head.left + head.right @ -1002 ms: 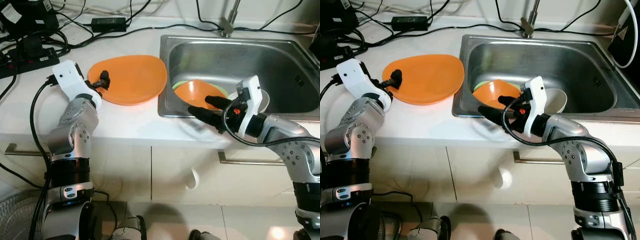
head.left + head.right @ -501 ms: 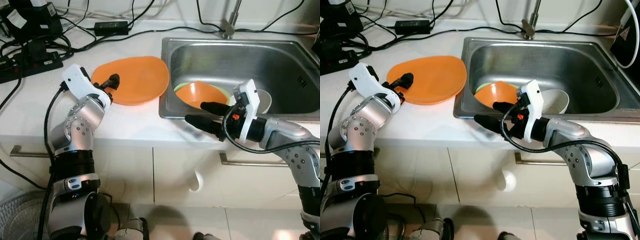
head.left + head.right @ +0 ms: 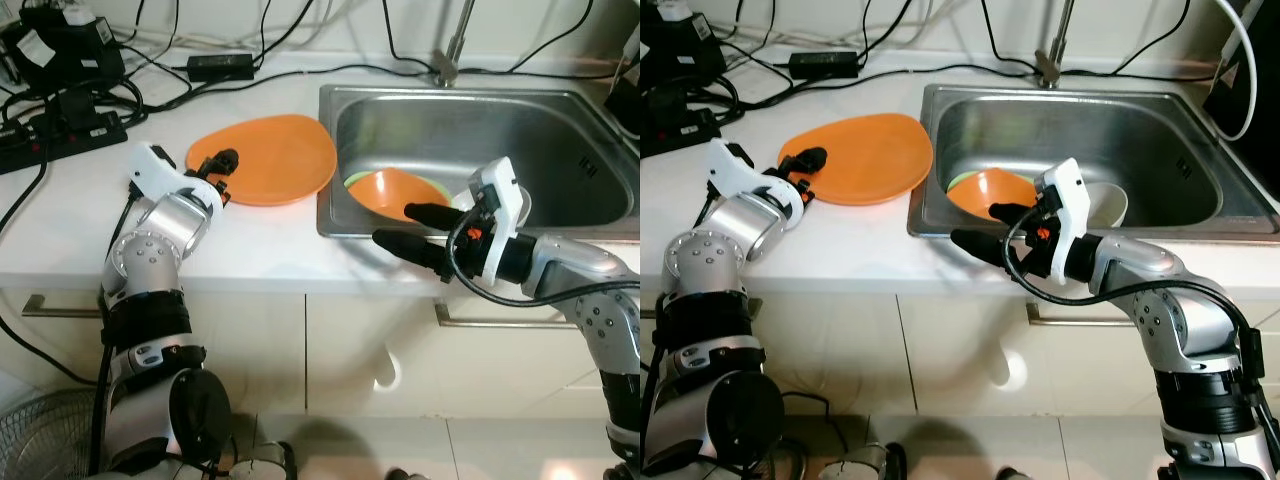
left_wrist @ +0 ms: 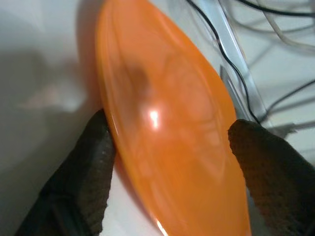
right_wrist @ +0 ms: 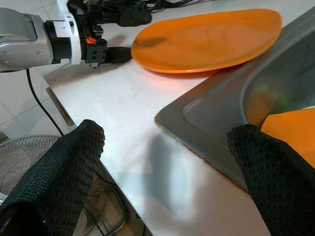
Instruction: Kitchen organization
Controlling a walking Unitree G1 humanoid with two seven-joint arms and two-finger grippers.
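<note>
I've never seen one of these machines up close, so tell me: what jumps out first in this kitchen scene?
Brightest is the big orange plate lying on the white counter left of the steel sink, with the left end effector at its rim, one finger above and one below. In the sink an orange bowl leans on a green dish. The right end effector hovers open over the sink's front edge.

Power strip [image 3: 62, 131], black adapter [image 3: 222, 66] and tangled cables [image 3: 150, 40]: counter's back left corner. Tap [image 3: 447, 62]: counter's back edge, behind sink. Fan [image 3: 45, 445]: floor, below counter's left end. Drawer handles [image 3: 45, 307] on cabinet fronts.
</note>
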